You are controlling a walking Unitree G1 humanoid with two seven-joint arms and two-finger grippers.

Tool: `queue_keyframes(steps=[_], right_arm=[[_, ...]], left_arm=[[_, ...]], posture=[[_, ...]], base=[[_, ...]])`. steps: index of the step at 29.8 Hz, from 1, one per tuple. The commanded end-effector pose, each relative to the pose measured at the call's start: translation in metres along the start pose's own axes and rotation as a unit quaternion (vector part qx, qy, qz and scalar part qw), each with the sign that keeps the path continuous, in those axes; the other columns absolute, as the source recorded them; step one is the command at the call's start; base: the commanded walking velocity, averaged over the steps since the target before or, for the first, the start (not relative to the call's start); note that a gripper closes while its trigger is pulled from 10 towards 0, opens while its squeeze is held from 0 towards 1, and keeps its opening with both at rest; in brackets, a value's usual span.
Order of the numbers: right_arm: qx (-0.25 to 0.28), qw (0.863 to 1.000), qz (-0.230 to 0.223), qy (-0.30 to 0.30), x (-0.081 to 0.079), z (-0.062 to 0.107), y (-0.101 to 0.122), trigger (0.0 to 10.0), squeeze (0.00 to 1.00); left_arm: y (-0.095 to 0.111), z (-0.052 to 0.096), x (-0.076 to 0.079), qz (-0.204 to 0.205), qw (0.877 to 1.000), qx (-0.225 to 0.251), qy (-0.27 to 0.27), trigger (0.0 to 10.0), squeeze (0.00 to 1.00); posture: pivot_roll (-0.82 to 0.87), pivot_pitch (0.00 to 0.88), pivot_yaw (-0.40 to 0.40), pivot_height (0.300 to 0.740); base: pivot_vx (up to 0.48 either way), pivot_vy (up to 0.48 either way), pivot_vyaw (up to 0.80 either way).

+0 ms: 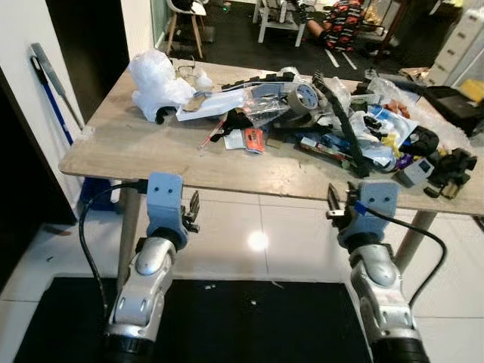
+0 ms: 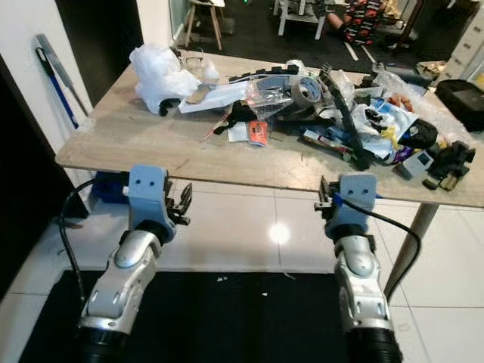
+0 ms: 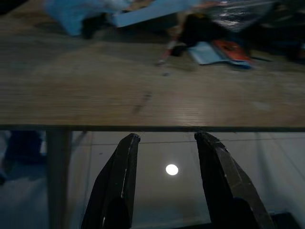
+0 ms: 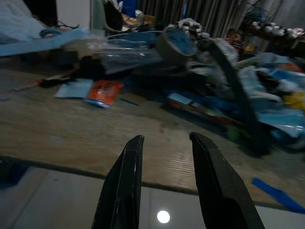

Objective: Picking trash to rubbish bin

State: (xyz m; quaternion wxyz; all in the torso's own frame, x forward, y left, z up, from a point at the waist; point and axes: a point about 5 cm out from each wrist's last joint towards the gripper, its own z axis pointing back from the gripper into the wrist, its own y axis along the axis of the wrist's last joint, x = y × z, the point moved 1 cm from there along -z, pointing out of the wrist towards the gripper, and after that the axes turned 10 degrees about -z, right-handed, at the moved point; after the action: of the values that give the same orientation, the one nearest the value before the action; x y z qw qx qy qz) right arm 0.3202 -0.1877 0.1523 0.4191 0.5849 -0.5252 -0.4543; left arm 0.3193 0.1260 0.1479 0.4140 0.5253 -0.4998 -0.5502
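Two end effectors hang in front of the counter (image 1: 144, 155), higher than its top and over the white tiled floor (image 1: 249, 227): the left end effector (image 3: 167, 152) and the right end effector (image 4: 164, 157) each hold their black fingers apart with nothing between them.

The trash lies in a heap on the wood-grain counter, mostly across its far and right part. A long black strap (image 1: 342, 125) runs from the far side toward the near edge, its long axis slanting slightly to the right. A roll of tape (image 1: 302, 97) stands on edge just left of the strap, its hole facing forward. A white bag (image 1: 155, 83) sits at the far left corner, with a flat white sheet (image 1: 212, 102) just right of it, long side running across the counter. A small orange packet (image 1: 254, 140) lies nearer the front, apart from the heap; its print is too small to read.

A blue-handled mop (image 1: 53, 94) leans on the left wall. A black mat (image 1: 242, 318) covers the floor beneath the arms. White chairs (image 1: 280, 19) stand in the dark room beyond.
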Motion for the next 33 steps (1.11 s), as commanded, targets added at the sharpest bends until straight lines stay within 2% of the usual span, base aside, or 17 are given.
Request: queue_keyframes(steps=[1,33], right_arm=[[-0.004,1.000,0.003,-0.010,0.0063,0.0028,-0.0022,10.0,0.00],[-0.014,1.000,-0.004,-0.003,0.0031,0.0068,-0.0087,10.0,0.00]], left_arm=[[-0.0029,0.0015,0.0036,-0.001,1.000,-0.007,-0.006,10.0,0.00],[-0.0056,0.0050,0.0042,-0.005,1.000,-0.013,-0.011,10.0,0.00]], posture=[[-0.06,0.090,-0.084,0.740],[-0.05,0.104,-0.084,0.740]], base=[[0.307,0.000,0.00],[0.304,0.000,0.00]])
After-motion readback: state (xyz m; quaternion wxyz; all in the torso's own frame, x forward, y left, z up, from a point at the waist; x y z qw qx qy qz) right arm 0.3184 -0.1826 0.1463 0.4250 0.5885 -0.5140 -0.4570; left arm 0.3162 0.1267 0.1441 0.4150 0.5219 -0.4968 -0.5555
